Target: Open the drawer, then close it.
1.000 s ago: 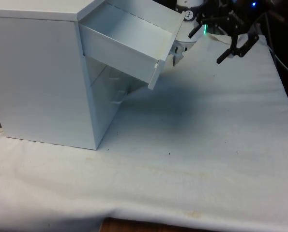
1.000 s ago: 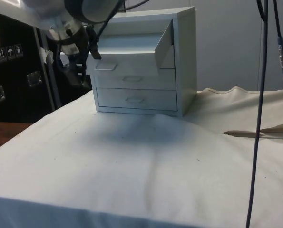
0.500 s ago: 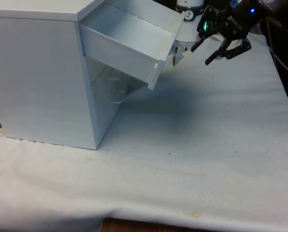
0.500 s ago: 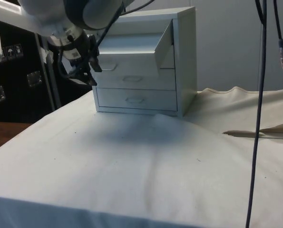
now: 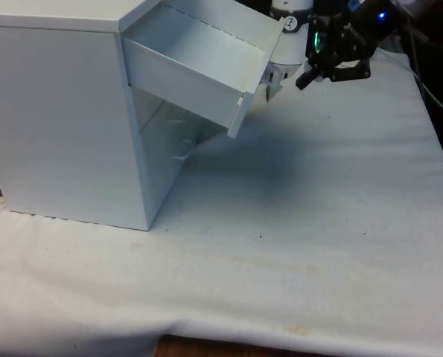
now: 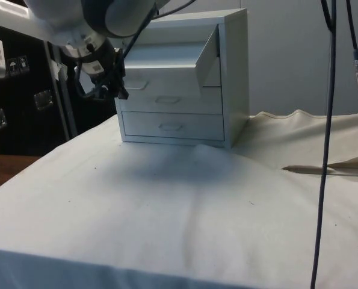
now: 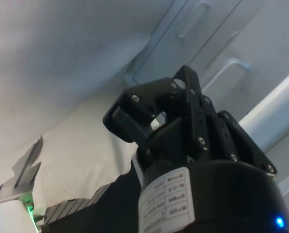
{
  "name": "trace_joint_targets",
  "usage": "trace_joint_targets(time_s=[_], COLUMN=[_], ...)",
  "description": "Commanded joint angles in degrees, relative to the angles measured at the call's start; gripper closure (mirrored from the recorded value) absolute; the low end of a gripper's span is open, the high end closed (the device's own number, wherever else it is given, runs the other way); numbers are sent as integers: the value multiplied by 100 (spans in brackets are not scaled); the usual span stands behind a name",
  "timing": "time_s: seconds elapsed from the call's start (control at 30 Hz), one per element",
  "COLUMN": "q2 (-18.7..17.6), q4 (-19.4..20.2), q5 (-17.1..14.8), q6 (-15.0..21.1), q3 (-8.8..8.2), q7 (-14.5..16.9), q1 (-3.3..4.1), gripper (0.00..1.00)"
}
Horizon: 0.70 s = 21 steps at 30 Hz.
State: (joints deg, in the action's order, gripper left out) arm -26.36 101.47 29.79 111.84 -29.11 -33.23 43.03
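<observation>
- Your black two-finger gripper [image 5: 316,74] hangs in the air beside the pulled-out top drawer [image 5: 199,63] of the white chest of drawers [image 5: 65,119], not touching it.
- Its fingers are shut together.
- The white tablecloth [image 5: 318,223] lies below.

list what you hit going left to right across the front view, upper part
chest of drawers → its open top drawer → claw → bare white cloth

A robot lab: cloth-draped table [image 5: 318,245], hanging cables [image 6: 330,120], dark cabinets [image 6: 22,90] behind.
</observation>
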Motion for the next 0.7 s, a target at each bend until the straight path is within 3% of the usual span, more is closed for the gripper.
trace_joint_targets(time_s=[0.0,0.67], q2=[69,183], q4=[52,109], q5=[52,275], q6=[-6,-183], q3=[-23,-241], q7=[6,6], q1=[11,0], gripper=[100,100])
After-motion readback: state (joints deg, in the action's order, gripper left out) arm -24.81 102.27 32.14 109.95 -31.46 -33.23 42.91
